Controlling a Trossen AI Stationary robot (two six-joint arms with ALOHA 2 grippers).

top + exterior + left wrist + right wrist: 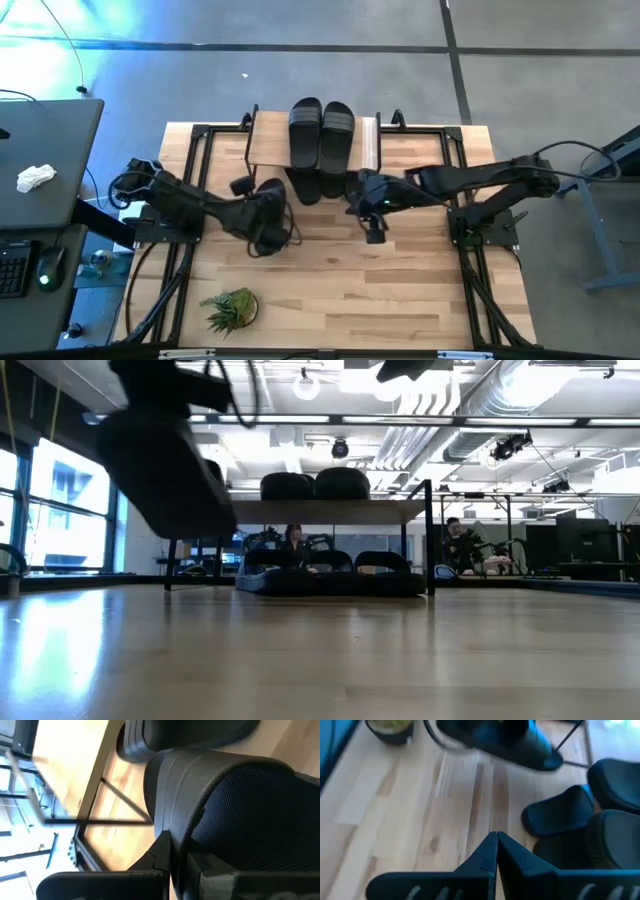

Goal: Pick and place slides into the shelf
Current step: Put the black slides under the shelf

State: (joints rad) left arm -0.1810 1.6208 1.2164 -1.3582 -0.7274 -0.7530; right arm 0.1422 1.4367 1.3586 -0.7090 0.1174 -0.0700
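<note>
The shelf (270, 135) stands at the table's far middle, with two black slides (321, 133) side by side on its wooden top. More slides (330, 565) lie on its lower tier, their ends (318, 186) sticking out toward the near side. My left gripper (262, 212) is shut on another slide (165, 475), left of the shelf's front. My right gripper (496, 842) hangs shut and empty over the bare table, in front of the shelf's right half (372, 228). My left gripper pinches the slide's wide strap at its edge (181, 842). One finger (161, 854) lies on the strap's smooth outer side and the other (212, 870) on its mesh-lined inner side. The slide (165, 475) hangs tilted, clear of the table.
A small potted plant (232, 308) sits near the table's front left. Black frame rails (190, 170) run along both sides of the table. A grey desk (45, 160) stands off the left edge. Bare tabletop (380, 290) spreads across the near half.
</note>
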